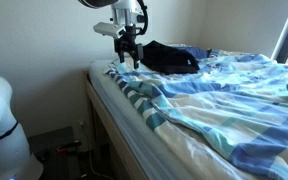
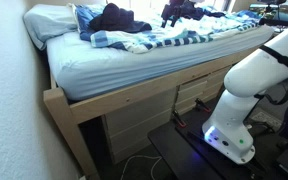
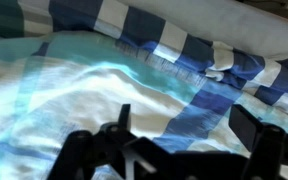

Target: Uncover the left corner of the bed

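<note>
While gripper (image 1: 130, 63) hangs open, blanket (image 1: 224, 92) below; clothes (image 1: 171, 58) nr.

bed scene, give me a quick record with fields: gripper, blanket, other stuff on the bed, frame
gripper: open, holding nothing, hanging just above the blanket near the mattress edge
blanket: blue and white stripes, rumpled, spread over most of the bed
dark garment: lies bunched on the blanket beside the gripper
pillow: at one end of the bed, partly under the bedding
bed frame: light wood, with drawers beneath
</note>
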